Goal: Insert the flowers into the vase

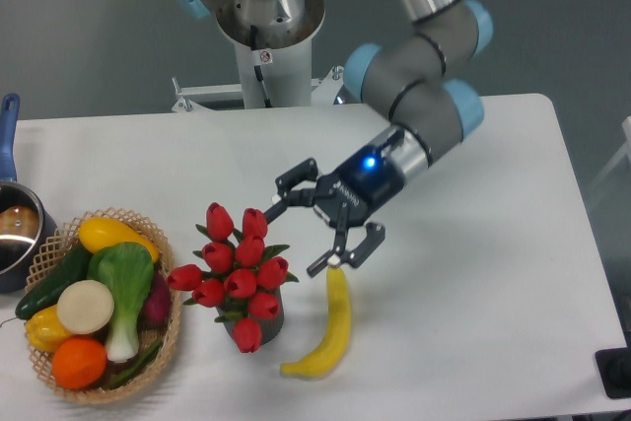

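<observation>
The flowers (237,270), a bunch of red tulip buds with green leaves, stand in the vase (264,327), a dark grey cylinder mostly hidden beneath them. My gripper (314,223) hangs open to the right of and above the bunch, with nothing between its fingers. It touches neither the flowers nor the vase.
A yellow banana (326,327) lies just right of the vase, below the gripper. A wicker basket (170,337) of vegetables and fruit sits at the left. A steel pot (14,234) with a blue handle stands at the far left edge.
</observation>
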